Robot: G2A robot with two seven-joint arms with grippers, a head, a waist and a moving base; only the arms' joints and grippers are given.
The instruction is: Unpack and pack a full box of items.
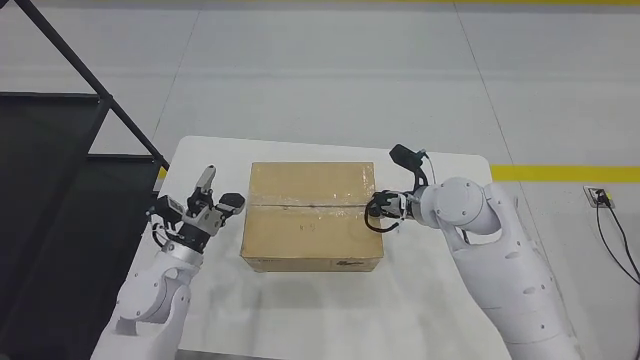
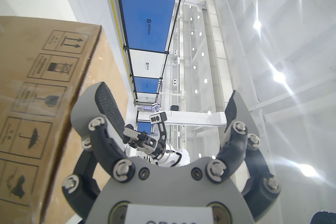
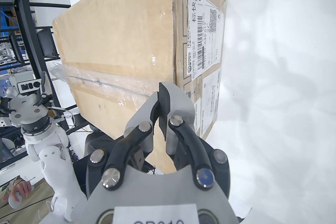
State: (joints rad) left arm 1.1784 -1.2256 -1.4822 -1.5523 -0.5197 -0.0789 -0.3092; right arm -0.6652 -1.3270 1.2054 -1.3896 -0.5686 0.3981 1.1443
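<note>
The box (image 1: 312,218) sits shut on the white table (image 1: 430,305), roughly at its middle, its top flaps meeting at a seam covered with clear tape (image 1: 310,203). The left gripper (image 1: 218,192) hangs just beside the box's left end, apart from it, with its jaws spread wide and nothing between them. In the left wrist view one of its fingers (image 2: 110,107) stands near the cardboard side printed with handling symbols (image 2: 52,67), and the gap in the left gripper (image 2: 168,104) is bare. The right gripper (image 1: 377,210) is at the box's right end, level with the seam and close against the upper edge. In the right wrist view the right gripper (image 3: 162,100) has its jaws pressed together, with nothing visibly pinched between the pads. Its tip lies just by the corner where the taped seam (image 3: 105,80) runs down over the end of the box (image 3: 118,33). That end carries white shipping labels (image 3: 203,30). The left wrist view also shows the box (image 2: 39,104), with the right gripper (image 2: 139,138) farther off beyond it.
</note>
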